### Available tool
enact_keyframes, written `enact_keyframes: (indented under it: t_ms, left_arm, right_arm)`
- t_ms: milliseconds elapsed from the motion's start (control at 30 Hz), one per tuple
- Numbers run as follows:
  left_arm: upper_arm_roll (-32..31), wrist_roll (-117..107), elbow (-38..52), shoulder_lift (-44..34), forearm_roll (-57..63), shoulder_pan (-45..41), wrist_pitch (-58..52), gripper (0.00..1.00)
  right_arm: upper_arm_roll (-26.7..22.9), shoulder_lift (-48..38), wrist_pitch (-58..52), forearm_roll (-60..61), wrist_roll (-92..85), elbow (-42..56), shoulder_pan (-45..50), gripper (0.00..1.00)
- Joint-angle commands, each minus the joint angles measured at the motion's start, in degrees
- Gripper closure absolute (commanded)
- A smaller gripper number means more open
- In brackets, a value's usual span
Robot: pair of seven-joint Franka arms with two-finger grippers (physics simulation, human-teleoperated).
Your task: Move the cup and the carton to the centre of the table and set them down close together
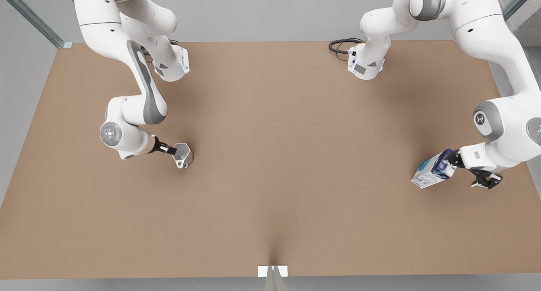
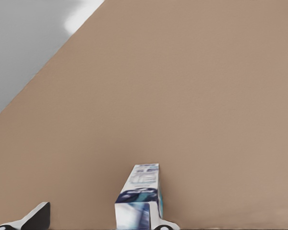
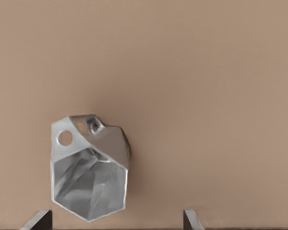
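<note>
We are reaching our right tool [image 1: 173,150], open around the silvery faceted metal cup [image 1: 183,155], and our left tool [image 1: 463,169], open beside the tilted white-and-blue carton [image 1: 433,168], both far apart on the light-brown surface [image 1: 279,164]; we should be squaring each grip before closing.

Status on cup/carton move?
Done: nothing; cup and carton sit far apart near opposite table ends. In hand: right gripper open at the cup, left gripper open at the carton. Left: grasp, carry to the centre, set down together.
</note>
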Motion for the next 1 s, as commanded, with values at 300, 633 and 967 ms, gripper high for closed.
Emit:
enact_keyframes:
  t_ms: [300,633,967]
  left_arm:
    - [-0.1,-6.9,-8.6,-1.7,-1.0,5.1,-3.6,0.01]
    - [0.0,-0.8,-15.7,-1.0,0.6,6.5,0.1,0.01]
    - [-0.2,-5.1,-17.4,-0.3,1.0,6.7,2.4,0.01]
  right_arm:
    - [0.1,0.2,6.8,1.7,0.4,-4.9,0.7,0.00]
    - [0.1,3.0,8.7,2.6,0.4,-5.6,0.9,0.00]
    - [0.4,6.9,8.7,3.1,0.4,-4.1,1.0,0.00]
